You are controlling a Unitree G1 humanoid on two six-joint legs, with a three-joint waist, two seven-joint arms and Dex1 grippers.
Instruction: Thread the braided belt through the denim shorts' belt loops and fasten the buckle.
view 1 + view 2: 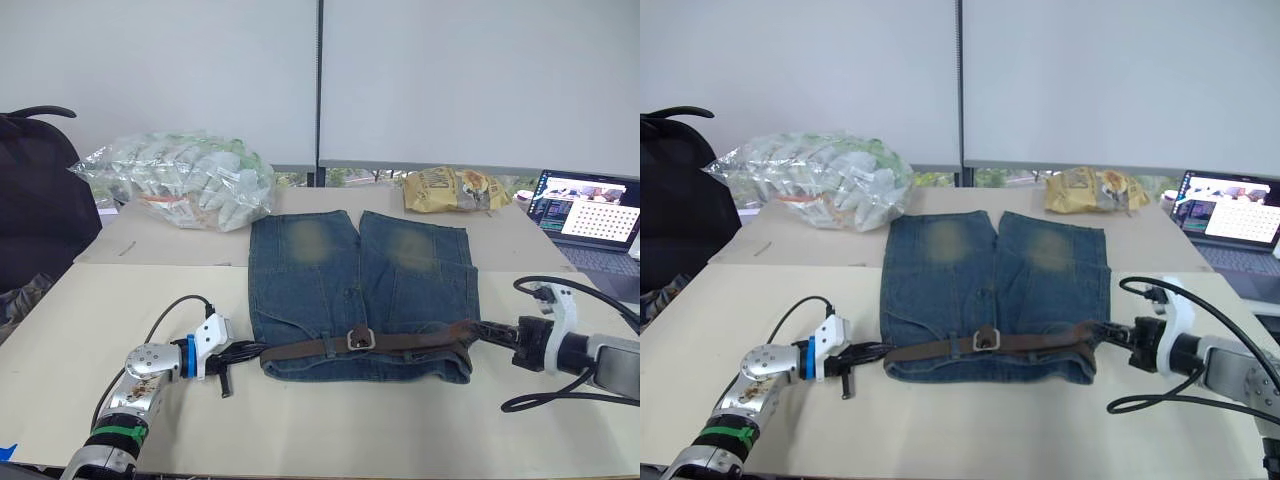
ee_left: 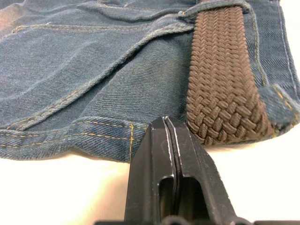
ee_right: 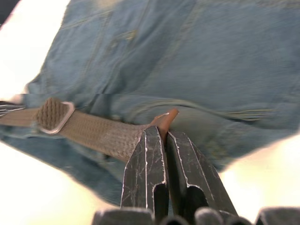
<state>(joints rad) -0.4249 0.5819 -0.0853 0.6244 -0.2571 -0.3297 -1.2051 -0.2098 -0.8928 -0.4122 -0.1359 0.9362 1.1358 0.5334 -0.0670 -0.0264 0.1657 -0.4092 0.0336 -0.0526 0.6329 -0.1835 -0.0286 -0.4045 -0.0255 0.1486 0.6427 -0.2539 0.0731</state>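
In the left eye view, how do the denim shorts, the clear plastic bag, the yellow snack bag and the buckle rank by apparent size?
1. denim shorts
2. clear plastic bag, though it lies farther back, so its true size is unsure
3. yellow snack bag, also farther back
4. buckle, clearly smallest

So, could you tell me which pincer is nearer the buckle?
Roughly even, the left if either. The left pincer sits at the waistband's left end, the right pincer at its right end; the buckle lies between.

The denim shorts (image 1: 360, 290) are showing blue with faded yellowish patches on both legs; the braided belt (image 1: 410, 342) is showing dark brown weave, its buckle (image 1: 360, 339) gleaming silver.
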